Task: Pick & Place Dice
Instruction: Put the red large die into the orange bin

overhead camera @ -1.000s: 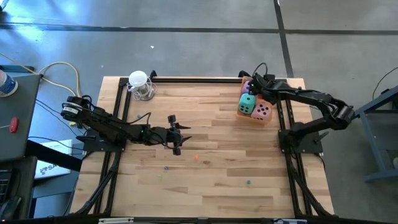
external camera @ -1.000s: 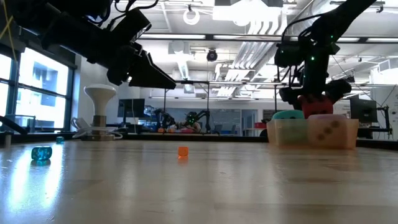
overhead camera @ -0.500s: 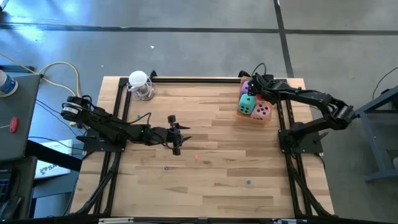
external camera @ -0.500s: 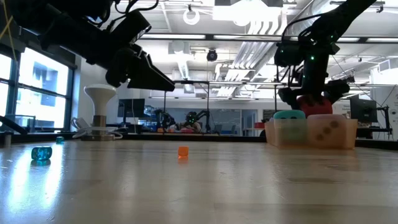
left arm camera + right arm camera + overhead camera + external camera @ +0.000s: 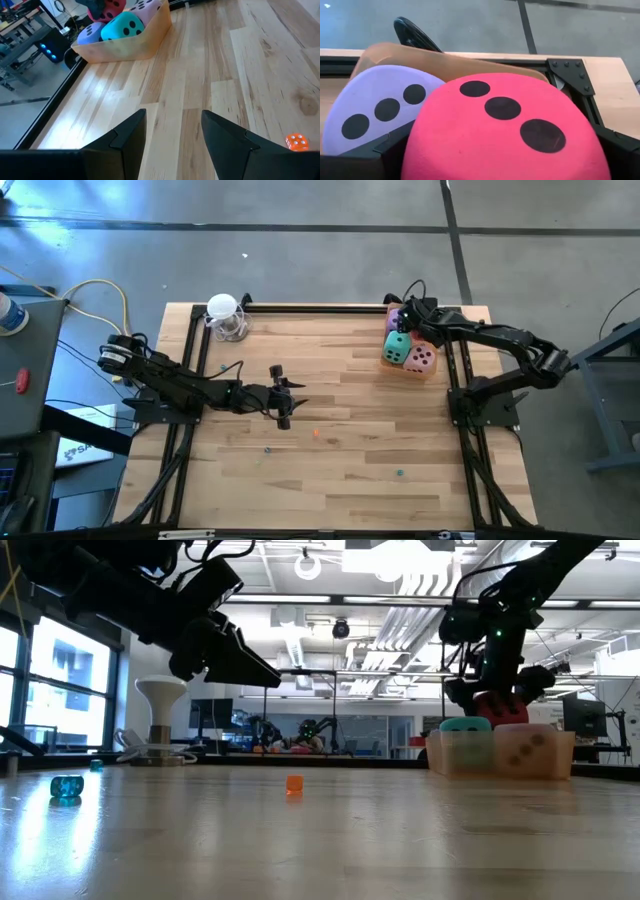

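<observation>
A translucent tan bin [image 5: 432, 368] stands at the table's far right corner. In it lie the mint green die [image 5: 398, 345], the pink die [image 5: 421, 358] and the purple die [image 5: 395, 320]. My right gripper [image 5: 413, 320] hovers over the bin's far end, open around the red die [image 5: 505, 125]. In the low view the red die [image 5: 497, 708] shows above the bin's rim, its underside hidden behind the other dice. My left gripper [image 5: 283, 398] hangs open above the table's left middle, touching nothing. My right gripper has the red die between its two open fingers, one finger [image 5: 385, 147] at each of two opposite sides [image 5: 420, 140]. It comes from above, slanting down toward the bin. The three-pip face [image 5: 503, 107] points toward the wrist. The die touches the purple die [image 5: 375, 107]; whether it rests on anything is hidden.
A white round-topped object [image 5: 224, 315] with a clear base stands near the far left corner. Tiny beads lie scattered on the wood: an orange one [image 5: 316, 434], a blue one [image 5: 67, 786] and a teal one [image 5: 400, 473]. Black frame rails run along the left, far and right edges.
My right gripper, open around the red die, has shifted slightly toward the table's left over the bin. The left arm has kept still.
</observation>
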`<control>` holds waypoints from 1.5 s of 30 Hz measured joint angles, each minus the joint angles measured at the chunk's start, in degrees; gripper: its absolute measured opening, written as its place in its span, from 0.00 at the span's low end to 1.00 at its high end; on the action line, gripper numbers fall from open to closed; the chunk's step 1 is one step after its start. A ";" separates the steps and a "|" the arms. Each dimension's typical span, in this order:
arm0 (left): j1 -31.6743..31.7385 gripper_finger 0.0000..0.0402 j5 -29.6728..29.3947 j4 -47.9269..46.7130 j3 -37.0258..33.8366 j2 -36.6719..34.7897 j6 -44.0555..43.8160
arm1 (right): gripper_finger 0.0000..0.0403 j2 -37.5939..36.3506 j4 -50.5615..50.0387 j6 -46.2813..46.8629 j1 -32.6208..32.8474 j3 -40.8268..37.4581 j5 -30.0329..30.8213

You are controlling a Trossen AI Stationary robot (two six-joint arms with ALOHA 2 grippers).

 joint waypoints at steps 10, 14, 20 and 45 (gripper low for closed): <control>0.00 0.45 0.00 -0.02 0.00 0.00 0.02 | 0.99 0.00 0.77 -0.45 0.69 0.00 8.18; 0.00 0.45 0.00 -0.17 0.00 0.00 0.02 | 0.99 0.00 0.80 0.34 2.38 0.00 8.74; 0.00 0.45 0.00 -0.16 0.00 0.00 0.43 | 0.99 0.00 0.82 -1.02 3.67 0.00 9.45; 0.00 0.45 0.00 -1.24 0.00 0.00 0.00 | 0.99 -0.02 0.99 0.43 7.36 0.02 20.69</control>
